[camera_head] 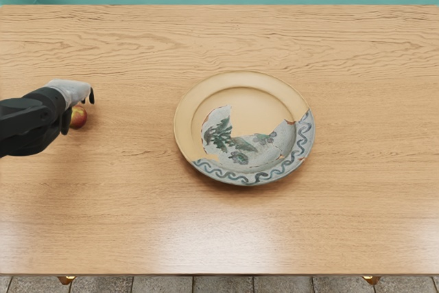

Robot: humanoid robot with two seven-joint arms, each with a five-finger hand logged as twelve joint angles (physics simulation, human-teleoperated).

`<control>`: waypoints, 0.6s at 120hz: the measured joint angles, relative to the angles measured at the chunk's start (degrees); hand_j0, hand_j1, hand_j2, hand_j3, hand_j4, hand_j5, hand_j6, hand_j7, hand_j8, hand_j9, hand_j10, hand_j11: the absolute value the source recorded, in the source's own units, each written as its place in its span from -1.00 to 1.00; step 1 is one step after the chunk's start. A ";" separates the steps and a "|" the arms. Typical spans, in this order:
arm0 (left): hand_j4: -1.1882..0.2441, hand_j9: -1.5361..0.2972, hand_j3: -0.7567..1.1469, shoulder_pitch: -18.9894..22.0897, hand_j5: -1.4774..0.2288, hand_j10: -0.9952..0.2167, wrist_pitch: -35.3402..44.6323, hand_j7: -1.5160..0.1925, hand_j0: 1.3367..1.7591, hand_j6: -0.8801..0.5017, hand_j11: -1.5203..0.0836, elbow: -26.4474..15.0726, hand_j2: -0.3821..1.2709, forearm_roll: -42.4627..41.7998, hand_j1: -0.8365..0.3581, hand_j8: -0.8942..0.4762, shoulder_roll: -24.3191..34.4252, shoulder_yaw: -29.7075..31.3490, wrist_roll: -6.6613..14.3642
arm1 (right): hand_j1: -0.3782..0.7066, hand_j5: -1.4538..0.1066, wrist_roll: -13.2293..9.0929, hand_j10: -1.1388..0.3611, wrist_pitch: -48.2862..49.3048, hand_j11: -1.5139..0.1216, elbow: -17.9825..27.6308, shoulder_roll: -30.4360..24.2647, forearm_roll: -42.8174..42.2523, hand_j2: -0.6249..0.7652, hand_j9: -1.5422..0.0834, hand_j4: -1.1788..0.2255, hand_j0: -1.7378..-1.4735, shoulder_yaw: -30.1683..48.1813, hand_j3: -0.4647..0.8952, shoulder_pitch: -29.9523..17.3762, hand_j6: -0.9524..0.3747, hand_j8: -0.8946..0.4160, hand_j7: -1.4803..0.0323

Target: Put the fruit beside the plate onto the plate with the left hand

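A wooden counter (219, 231) with pale, wavy grain fills nearly the whole frame, its front edge near the bottom. A round ceramic plate (240, 81), tan with a blue-grey patterned lower part, lies flat just right of centre. At the far left, well apart from it, a small red-yellow fruit (79, 118) shows, partly hidden under the robot hand (68, 92).

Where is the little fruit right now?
In the head view, the fruit is at the left side of the table, partly tucked under the left robot hand, well left of the plate and not on it.
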 joint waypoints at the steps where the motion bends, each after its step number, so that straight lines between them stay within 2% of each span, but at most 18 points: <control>1: 0.14 0.15 -0.20 0.00 0.17 0.03 0.00 0.22 0.52 -0.27 0.30 0.00 -0.44 0.00 0.25 -0.24 0.00 0.00 0.00 | -0.92 0.84 0.00 0.50 0.00 0.83 0.00 0.00 0.00 -0.10 0.88 0.66 -0.40 0.00 -0.32 0.00 0.42 0.35 0.94; 72: -0.06 -0.05 -0.20 -0.04 -0.05 -0.21 0.03 -0.01 0.52 -0.44 0.07 0.00 -0.40 0.07 -0.03 -0.45 0.00 0.83 0.00 | -0.92 0.84 0.00 0.50 0.00 0.83 0.00 0.00 0.00 -0.10 0.88 0.66 -0.40 0.05 -0.32 0.00 0.42 0.35 0.94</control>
